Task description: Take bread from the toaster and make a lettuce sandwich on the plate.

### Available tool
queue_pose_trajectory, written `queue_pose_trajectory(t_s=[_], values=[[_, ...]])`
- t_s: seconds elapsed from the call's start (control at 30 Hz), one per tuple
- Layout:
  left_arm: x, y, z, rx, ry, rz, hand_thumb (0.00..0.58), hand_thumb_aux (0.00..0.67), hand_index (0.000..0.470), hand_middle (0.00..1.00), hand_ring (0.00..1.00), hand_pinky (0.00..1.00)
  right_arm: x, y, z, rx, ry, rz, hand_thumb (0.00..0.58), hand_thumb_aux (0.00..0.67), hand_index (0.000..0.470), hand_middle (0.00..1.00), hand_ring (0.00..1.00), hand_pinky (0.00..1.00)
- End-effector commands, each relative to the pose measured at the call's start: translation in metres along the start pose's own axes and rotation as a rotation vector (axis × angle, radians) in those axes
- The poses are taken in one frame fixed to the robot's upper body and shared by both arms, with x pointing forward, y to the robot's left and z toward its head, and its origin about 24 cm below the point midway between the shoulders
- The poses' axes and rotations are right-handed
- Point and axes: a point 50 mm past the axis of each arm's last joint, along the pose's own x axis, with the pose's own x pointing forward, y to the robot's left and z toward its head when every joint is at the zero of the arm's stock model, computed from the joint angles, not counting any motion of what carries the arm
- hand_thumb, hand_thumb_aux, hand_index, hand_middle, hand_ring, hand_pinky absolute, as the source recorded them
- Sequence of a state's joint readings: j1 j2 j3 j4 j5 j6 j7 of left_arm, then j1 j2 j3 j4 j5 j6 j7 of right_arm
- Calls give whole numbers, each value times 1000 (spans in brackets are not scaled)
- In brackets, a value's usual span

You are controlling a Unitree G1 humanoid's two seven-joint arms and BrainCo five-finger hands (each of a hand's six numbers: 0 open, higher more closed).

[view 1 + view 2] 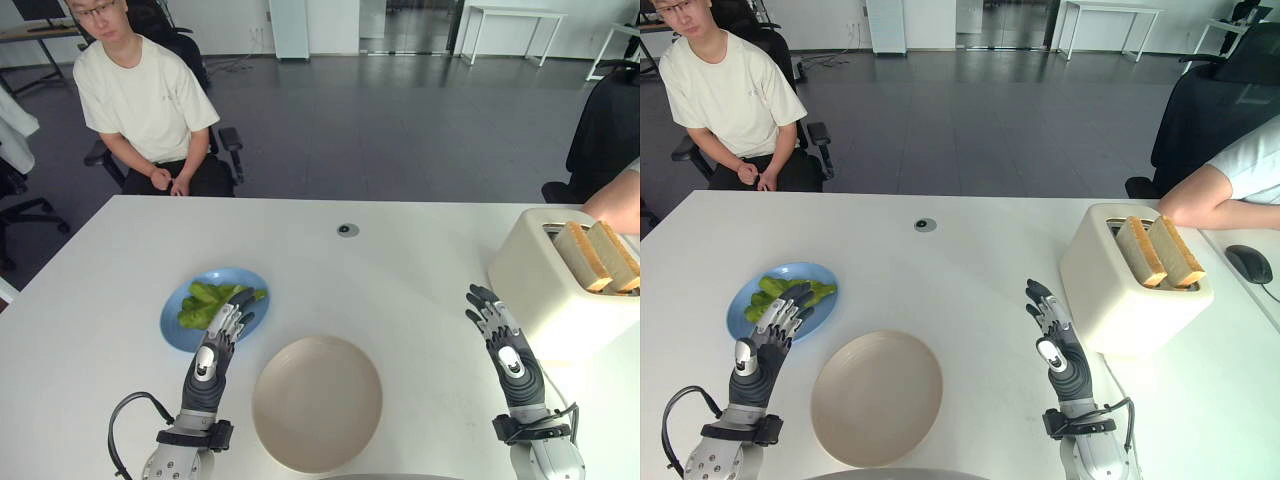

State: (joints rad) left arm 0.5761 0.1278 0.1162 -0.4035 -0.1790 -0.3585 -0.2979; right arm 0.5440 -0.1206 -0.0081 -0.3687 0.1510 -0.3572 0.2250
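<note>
A cream toaster (545, 285) stands at the table's right with two slices of bread (598, 255) sticking up from its slots. A beige plate (317, 402) lies near the front edge, between my hands. Green lettuce (212, 302) rests on a blue plate (178, 325) to the left. My left hand (214, 356) is open, its fingertips over the blue plate's near rim. Just left of the toaster, my right hand (502, 345) is also open and holds nothing.
A small round grommet (347, 230) sits in the white table (400, 280) toward the back. A black cable (125, 420) loops by my left wrist. A computer mouse (1244, 264) lies right of the toaster, beside a person's arm (1205, 200).
</note>
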Motion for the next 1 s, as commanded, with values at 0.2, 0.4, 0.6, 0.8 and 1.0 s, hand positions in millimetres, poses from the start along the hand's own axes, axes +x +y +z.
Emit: queue_pose_trajectory(t_s=[0.2,0.4,0.6,0.8,1.0], values=[[0,0,7,-6,-2,-26,0,0,0,0,0,0,-11,-2,0,11,51,-21,0,0,0,0,0,0],[3,1,6,-9,0,-31,0,0,0,0,0,0,-9,-1,-2,-1,57,-17,0,0,0,0,0,0],[3,-2,3,-19,3,-15,0,0,0,0,0,0,-1,-5,-2,-14,51,4,0,0,0,0,0,0],[6,-2,3,-16,-9,-17,0,0,0,0,0,0,26,-14,75,-122,-153,35,0,0,0,0,0,0],[5,0,5,-10,-10,-6,0,0,0,0,0,0,36,-62,130,-438,-107,-73,0,0,0,0,0,0]])
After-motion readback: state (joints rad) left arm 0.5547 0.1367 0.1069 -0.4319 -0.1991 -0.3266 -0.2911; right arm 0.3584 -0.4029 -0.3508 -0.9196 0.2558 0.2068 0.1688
